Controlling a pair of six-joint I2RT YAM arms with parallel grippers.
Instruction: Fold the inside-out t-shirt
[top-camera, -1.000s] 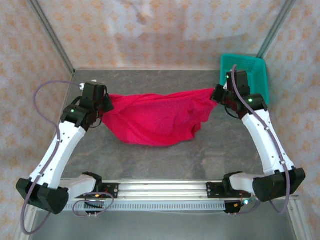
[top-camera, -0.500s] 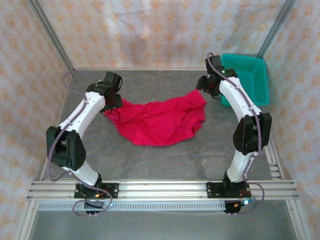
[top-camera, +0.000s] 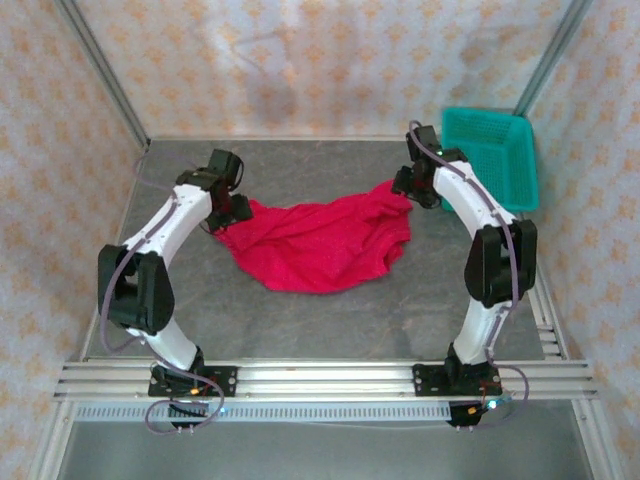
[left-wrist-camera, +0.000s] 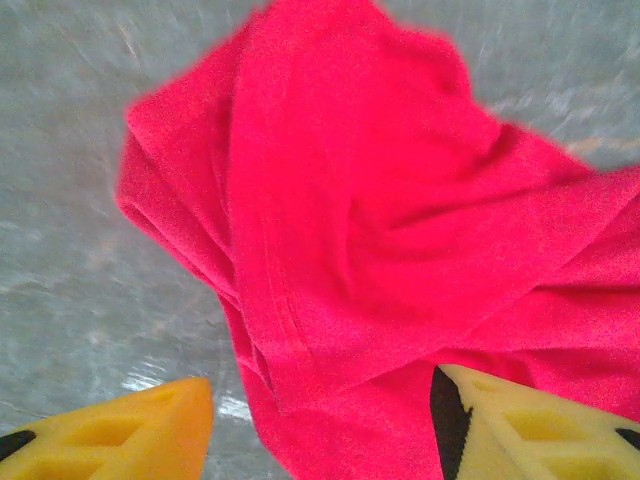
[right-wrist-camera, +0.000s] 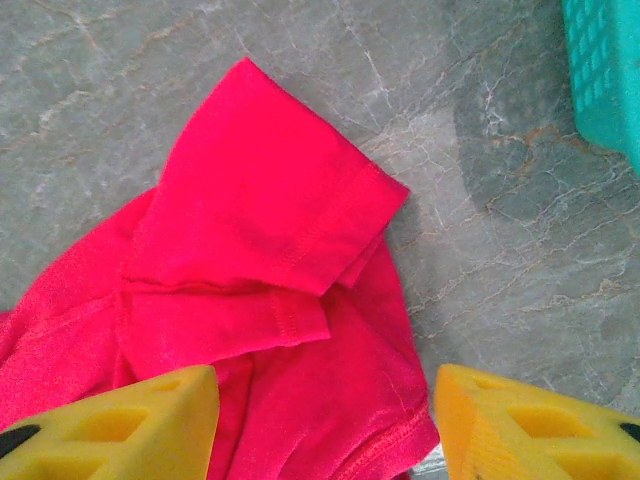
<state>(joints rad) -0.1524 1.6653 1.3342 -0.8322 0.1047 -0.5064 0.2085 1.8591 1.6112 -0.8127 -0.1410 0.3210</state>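
Grey stone-look worktop (top-camera: 330, 310) with pale veining, bare across its near half. Boxed in on three sides by cream fabric walls (top-camera: 330, 60) printed with small orange motifs, hung on slim metal corner posts (top-camera: 100, 75). Along the 6 o'clock edge, an aluminium rail (top-camera: 330, 372) carrying both arm bases. At 2 o'clock, hard against the right wall, a teal plastic mesh basket (top-camera: 505, 160).

Just beyond the worktop's centre, toward 12 o'clock: the inside-out t-shirt (top-camera: 320, 240), crimson red, lying in a rumpled heap. Widest along its far edge, narrowing to a rounded lobe at 6 o'clock. Soft ridges and shallow folds across the body. From the right wrist, a short sleeve (right-wrist-camera: 270, 220) flat on the stone, doubled hem stitching plain to see, pointing to 4 o'clock. From the left wrist, a bunched corner with a stitched hem band, slightly blurred.

Left end effector (top-camera: 232, 207) over the shirt's 9 o'clock end, yellow fingers (left-wrist-camera: 130, 435) spread wide, clamping nothing. Right end effector (top-camera: 405, 187) over the 2 o'clock corner, near the basket, fingers (right-wrist-camera: 130, 420) likewise apart, cloth lying loose beneath.
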